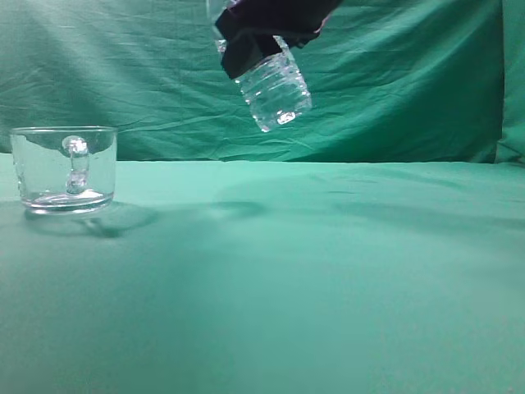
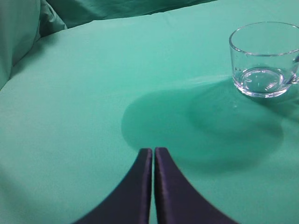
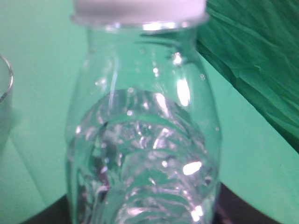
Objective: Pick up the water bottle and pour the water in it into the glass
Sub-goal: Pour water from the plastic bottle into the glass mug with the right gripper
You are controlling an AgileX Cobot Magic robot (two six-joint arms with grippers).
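The water bottle hangs high above the table, tilted, with its ribbed base pointing down and to the right. My right gripper is shut on its upper body. The neck is cut off by the top of the exterior view. In the right wrist view the bottle fills the frame, with water inside and a white ring at its neck. The glass stands upright at the far left, well apart from the bottle, handle facing the camera. My left gripper is shut and empty, well above the cloth, with the glass ahead on its right.
A green cloth covers the table and hangs as a backdrop behind it. The glass rim shows at the left edge of the right wrist view. A folded cloth edge lies at the far left of the left wrist view.
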